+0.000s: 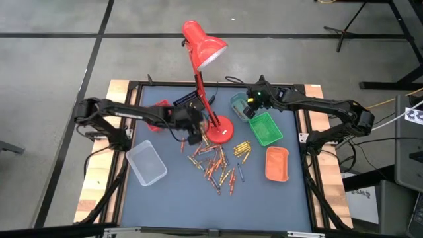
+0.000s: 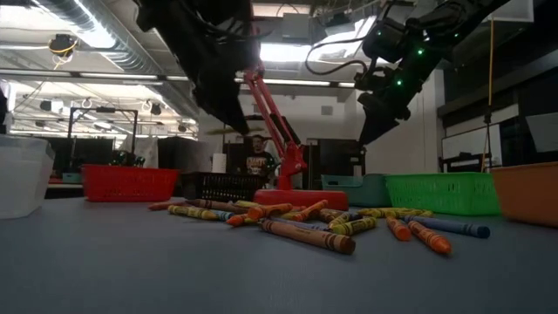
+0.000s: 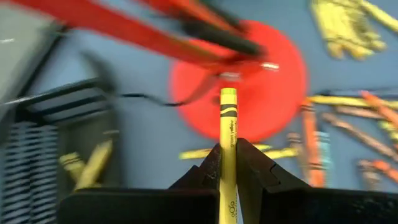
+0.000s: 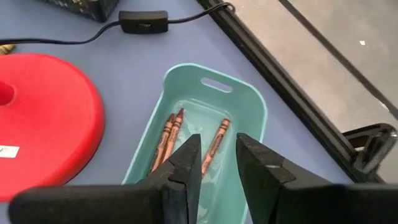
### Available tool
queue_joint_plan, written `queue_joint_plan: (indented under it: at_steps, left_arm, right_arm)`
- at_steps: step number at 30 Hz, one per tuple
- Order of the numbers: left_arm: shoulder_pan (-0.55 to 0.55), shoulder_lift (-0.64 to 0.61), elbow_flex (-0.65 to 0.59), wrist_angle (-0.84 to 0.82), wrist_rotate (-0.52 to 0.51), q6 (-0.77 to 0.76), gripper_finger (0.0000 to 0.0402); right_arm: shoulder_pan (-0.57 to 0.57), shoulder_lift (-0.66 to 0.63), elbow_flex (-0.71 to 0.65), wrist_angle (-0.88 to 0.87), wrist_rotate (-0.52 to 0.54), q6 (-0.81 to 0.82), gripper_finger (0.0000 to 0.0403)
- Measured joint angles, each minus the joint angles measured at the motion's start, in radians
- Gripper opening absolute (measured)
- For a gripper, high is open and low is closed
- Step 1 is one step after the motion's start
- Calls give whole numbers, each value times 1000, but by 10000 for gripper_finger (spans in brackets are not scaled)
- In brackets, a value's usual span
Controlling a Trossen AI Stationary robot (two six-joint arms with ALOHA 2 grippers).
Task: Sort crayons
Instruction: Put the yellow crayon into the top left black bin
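The crayons (image 1: 218, 162) lie in a loose heap on the blue-grey table, in front of the red lamp's base (image 1: 220, 130). Several yellow ones (image 1: 242, 149) lie to the heap's right. My left gripper (image 1: 192, 137) hangs above the table just left of the lamp base, shut on one yellow crayon (image 3: 228, 121). My right gripper (image 4: 217, 162) stands open above the teal tray (image 4: 249, 106) at the back, just right of the lamp. Three brownish-orange crayons (image 4: 168, 134) lie on that tray's floor. My left gripper pinches the yellow crayon between its two fingers, around its middle stretch (image 3: 228, 148). The crayon lies along the fingers, and its free end (image 3: 228, 94) sticks out past the fingertips. The fingers slant down toward the table. The crayon is lifted clear of the table.
The lamp's slanting arm (image 1: 200, 82) and shade (image 1: 203, 41) rise over the table's middle, close to my left gripper. A red tray (image 1: 157, 125) and a clear tray (image 1: 146, 163) stand on the left. On the right stand a green tray (image 1: 266, 129) and an orange tray (image 1: 277, 164).
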Motion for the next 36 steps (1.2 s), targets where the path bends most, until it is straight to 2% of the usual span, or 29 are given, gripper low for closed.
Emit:
queue_joint_plan:
  at_steps: [5, 19, 33, 36]
  left_arm:
    - [94, -42, 0, -63, -55, 1, 12]
    - [330, -31, 0, -57, -56, 53, 12]
    - [374, -31, 0, -24, -54, 53, 12]
    - [374, -31, 0, -24, -54, 53, 23]
  right_arm:
    - [0, 7, 0, 1, -12, 0, 99]
    - [0, 35, 0, 11, -21, 0, 99]
    - [0, 42, 0, 8, -58, 0, 99]
    - [0, 42, 0, 8, -71, 0, 99]
